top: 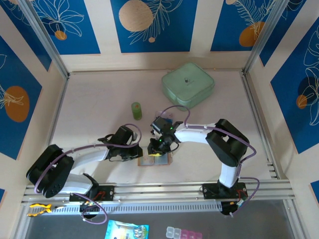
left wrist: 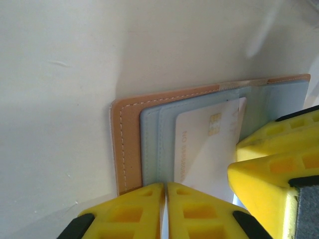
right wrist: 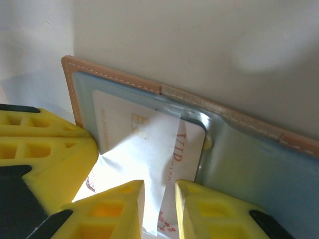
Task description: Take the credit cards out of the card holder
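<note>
Pale tabletop (top: 99, 99); cream walls (top: 104, 30) with blue leaf-print panels (top: 149, 42); aluminium corner posts (top: 45, 40); bright even light.

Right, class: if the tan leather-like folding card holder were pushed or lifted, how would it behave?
The tan leather-like folding card holder lies open and flat, so it would probably slide rather than tip. Its stitched fold suggests it may flop if lifted by one panel. It looks thin, so likely light.

Card holder (left wrist: 128, 149) = tan w/ pale stitching, grey-blue inside. Card (left wrist: 199, 144) off-white, gold chip. Jaws yellow. Counter (top: 99, 89) cream, far box (top: 188, 83) mint green, walls (top: 149, 25) blue w/ white leaves.
</note>
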`<state>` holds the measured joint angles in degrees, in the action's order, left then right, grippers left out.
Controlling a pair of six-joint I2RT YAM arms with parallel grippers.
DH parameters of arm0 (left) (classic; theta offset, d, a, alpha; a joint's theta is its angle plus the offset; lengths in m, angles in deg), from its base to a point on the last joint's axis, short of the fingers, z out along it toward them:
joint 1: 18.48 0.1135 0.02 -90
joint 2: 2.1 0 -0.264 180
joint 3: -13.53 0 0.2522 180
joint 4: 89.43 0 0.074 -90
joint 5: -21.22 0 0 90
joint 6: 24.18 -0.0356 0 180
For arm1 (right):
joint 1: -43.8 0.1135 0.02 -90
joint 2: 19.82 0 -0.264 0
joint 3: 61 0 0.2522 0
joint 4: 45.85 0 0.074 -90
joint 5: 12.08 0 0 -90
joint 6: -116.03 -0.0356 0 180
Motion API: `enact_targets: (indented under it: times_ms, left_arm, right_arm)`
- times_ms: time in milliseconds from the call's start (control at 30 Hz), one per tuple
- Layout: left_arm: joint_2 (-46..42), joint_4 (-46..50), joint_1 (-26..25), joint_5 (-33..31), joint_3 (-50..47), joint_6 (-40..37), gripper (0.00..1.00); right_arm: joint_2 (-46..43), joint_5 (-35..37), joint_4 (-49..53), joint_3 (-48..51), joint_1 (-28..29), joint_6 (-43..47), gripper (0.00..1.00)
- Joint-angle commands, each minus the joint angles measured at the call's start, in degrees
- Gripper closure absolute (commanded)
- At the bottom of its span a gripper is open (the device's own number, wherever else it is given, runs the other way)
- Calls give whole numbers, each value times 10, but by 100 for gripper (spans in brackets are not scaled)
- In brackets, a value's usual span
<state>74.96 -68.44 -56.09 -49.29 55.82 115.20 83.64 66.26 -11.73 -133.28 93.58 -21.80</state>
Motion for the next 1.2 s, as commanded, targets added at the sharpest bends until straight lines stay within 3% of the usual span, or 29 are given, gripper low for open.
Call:
enact_targets:
  times_ms: [0,467,767,1167]
  left_arm:
    - [0,26,5,-4,-14,-5,88]
    - [-34,39,4,9,19,-3,88]
    - [-9,0,-4,37,12,9,93]
    - [12,14,-5,22,8,1,95]
  right_arm:
    - [-18,24,49,-7,2,11,74]
    - [-45,4,25,7,-2,3,74]
    - [-35,-17,-5,19,-5,-8,75]
    - [-33,-10,-9,36,-10,-10,75]
